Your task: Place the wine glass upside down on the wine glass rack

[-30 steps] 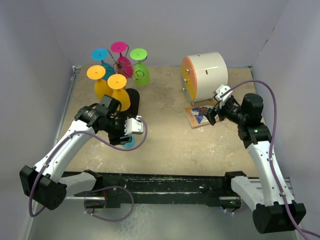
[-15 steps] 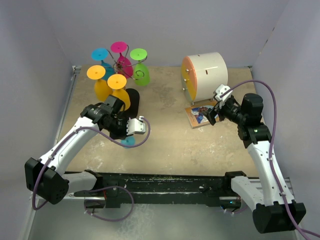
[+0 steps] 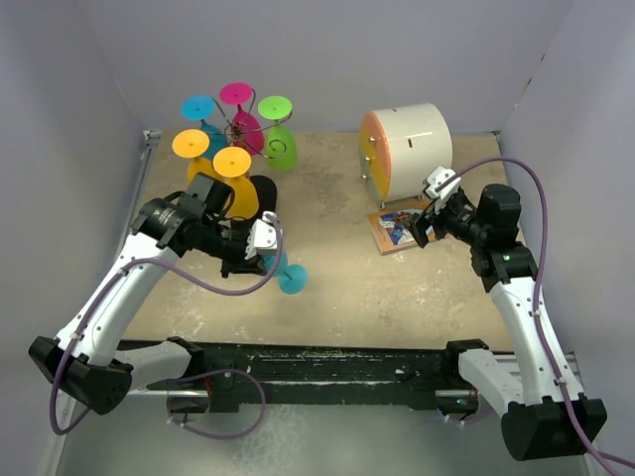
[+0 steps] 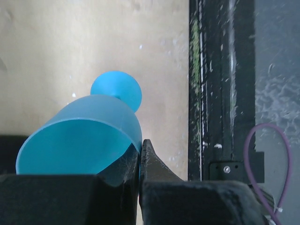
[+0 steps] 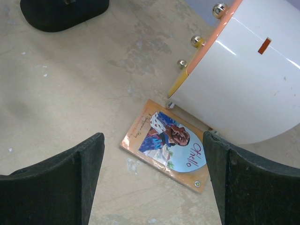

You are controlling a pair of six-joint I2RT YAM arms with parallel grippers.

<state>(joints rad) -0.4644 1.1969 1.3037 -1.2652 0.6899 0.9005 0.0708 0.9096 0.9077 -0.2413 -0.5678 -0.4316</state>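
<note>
left end effector [image 4: 140,152]: closed, pinching the rim wall of the blue wine glass [image 4: 89,140], one finger inside the bowl and one outside
blue wine glass: tipped on its side, foot pointing away from the wrist; low over the bench [image 3: 337,273], near side of the rack base; cannot tell if the foot touches the bench
wine glass rack [image 3: 239,127]: far left of the bench, dark wire stem on a black oval base; five coloured glasses hang on it upside down
right end effector [image 5: 152,140]: wide apart, holding nothing, above the book [image 5: 166,143]
book: flat on the bench, just beside the white cylinder with orange face [image 5: 243,84]
</note>
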